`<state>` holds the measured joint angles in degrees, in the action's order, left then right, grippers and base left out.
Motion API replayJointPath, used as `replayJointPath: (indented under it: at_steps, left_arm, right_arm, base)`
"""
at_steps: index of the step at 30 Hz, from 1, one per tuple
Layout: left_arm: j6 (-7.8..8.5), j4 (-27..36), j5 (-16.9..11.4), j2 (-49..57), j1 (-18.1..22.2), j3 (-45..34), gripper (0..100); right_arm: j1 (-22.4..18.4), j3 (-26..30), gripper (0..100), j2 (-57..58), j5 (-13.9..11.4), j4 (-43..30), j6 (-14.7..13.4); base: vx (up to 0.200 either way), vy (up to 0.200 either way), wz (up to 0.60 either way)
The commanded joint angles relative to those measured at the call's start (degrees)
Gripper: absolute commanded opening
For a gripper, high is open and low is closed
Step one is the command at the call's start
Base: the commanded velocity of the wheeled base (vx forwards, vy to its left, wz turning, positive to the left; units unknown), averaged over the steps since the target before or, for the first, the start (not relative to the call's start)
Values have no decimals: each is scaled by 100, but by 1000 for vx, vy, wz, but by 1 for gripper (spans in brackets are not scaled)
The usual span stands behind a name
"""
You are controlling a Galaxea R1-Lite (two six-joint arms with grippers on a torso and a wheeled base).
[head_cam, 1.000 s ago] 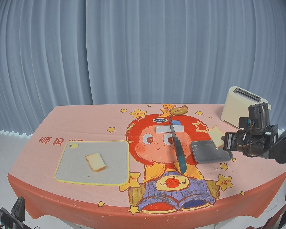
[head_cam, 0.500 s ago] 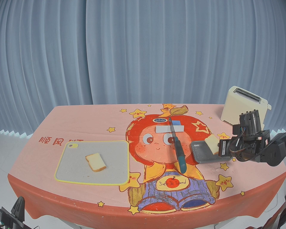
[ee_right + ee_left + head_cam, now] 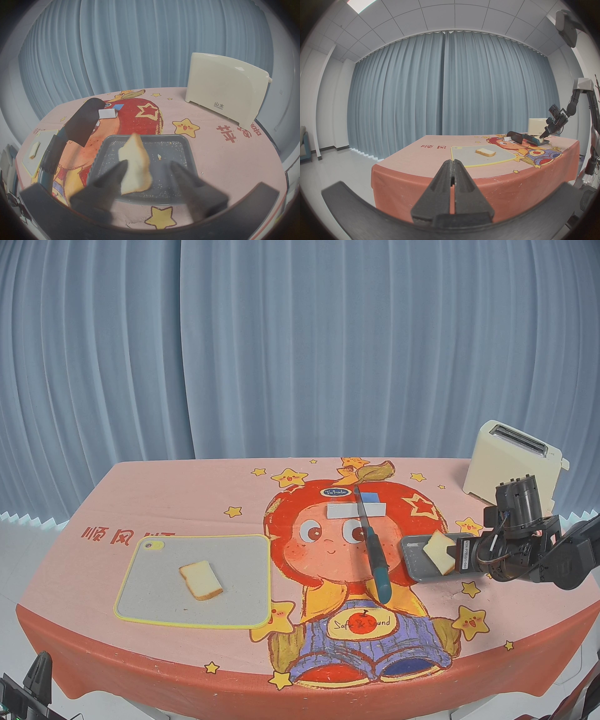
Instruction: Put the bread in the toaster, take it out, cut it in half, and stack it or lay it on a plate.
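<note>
since the right gripper [image 3: 148, 164] stands spread, the bread half [image 3: 134, 165] merely leans on one finger, tilted on edge over the grey tray [image 3: 176, 148]; whether it touches, i cannot tell. backing straight out should let the soft, pale, crusted slab tip flat inside the raised rim. the tray is matte, rectangular and crumb-speckled. beside it lies the knife [image 3: 82, 120], with the smooth cream toaster [image 3: 226, 86] beyond. far off, the second half [image 3: 201, 579] rests on the yellow-edged cutting board [image 3: 156, 590]. the left gripper [image 3: 453, 175] hangs pinched, empty.

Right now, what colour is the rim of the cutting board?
Yellow, edging the grey cutting board; clearest in the head view.
</note>
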<state>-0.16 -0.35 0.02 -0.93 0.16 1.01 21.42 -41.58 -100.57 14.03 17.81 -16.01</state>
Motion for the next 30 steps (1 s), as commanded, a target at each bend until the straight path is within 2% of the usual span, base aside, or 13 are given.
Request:
replayJointPath:
  at_steps: [1,14,24,30]
  left_arm:
    - [-2,0,-2,93,2,-101,0]
    - [-2,0,-2,93,2,-101,0]
    - [-19,0,6,93,2,-101,0]
    - [-19,0,6,93,2,-101,0]
  right_arm:
    - [29,1,100,-15,-14,3,1]
    - [64,-8,100,99,3,3,-8]
    - [73,1,100,1057,-14,-6,10]
    - [275,10,100,1567,3,-50,19]
  base:
    - [0,0,0]
    - [0,0,0]
    - [0,0,0]
    - [0,0,0]
